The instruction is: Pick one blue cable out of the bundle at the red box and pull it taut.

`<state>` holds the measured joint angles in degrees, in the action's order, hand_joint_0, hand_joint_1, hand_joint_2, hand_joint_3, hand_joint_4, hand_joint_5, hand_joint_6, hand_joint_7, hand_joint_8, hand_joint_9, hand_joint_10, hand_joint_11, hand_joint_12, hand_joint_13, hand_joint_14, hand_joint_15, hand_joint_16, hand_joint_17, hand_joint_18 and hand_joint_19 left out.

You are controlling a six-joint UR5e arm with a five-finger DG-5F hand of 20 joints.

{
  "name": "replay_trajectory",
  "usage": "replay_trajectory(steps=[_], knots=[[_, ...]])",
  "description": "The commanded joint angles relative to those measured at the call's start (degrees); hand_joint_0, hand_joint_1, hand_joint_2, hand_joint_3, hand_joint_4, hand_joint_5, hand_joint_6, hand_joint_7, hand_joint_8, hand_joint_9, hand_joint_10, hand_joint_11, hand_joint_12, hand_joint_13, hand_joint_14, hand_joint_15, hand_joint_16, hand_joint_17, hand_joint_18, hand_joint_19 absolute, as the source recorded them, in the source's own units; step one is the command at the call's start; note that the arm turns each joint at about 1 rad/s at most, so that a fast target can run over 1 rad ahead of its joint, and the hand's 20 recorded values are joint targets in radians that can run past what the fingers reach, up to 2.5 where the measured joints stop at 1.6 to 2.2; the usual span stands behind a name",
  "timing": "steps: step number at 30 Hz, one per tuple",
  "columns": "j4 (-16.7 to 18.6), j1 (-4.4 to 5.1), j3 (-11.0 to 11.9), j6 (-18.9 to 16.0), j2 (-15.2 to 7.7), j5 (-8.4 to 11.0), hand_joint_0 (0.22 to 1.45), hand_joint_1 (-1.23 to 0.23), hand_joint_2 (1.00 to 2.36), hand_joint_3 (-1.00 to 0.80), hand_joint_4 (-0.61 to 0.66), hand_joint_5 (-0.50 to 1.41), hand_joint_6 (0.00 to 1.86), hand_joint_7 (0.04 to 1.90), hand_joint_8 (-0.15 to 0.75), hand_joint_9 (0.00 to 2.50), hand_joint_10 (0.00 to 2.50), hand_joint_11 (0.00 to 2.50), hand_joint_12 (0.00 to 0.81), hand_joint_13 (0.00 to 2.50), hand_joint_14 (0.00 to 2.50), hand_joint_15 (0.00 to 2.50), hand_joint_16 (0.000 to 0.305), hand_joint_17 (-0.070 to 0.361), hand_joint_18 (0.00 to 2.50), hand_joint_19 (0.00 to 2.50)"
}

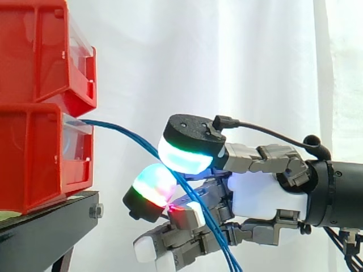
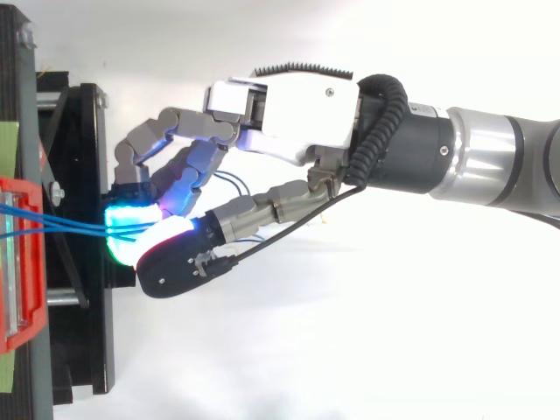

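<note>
A bundle of thin blue cables leaves the lower red bin and arcs down to the right, past the bottom edge of the side view. My hand reaches in from the right, level with that bin. Its thumb pad glows cyan-green above the strands and a finger pad glows below them, so the cables run between the two. From above, the hand has its fingers curled, with the pads closed together round the blue cables just right of the red bin.
A second red bin is stacked on the lower one. Both stand on a black stand whose frame lies to the left of my fingertips. A white curtain hangs behind.
</note>
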<state>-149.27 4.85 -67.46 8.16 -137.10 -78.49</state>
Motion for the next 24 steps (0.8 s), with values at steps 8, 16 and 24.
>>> replay_trajectory(steps=[8,16,24], knots=[[-0.05,-0.10,0.04,-0.08,-0.01,0.00,0.67,-0.90,1.01,-0.30,0.13,-0.15,0.89,1.03,0.371,1.11,0.02,1.12,0.361,0.78,0.01,0.38,0.047,0.105,0.69,0.35],[-3.57,-0.10,0.04,0.10,0.96,0.18,0.55,-0.77,1.00,-0.50,0.22,-0.14,0.87,1.00,0.375,1.13,0.02,1.11,0.369,0.78,0.01,0.39,0.048,0.109,0.69,0.39],[-8.23,-0.10,0.04,-0.25,1.40,0.18,0.60,-0.61,1.01,-0.38,0.18,-0.14,0.86,1.06,0.361,1.12,0.02,1.10,0.366,0.76,0.02,0.40,0.047,0.106,0.66,0.42]])
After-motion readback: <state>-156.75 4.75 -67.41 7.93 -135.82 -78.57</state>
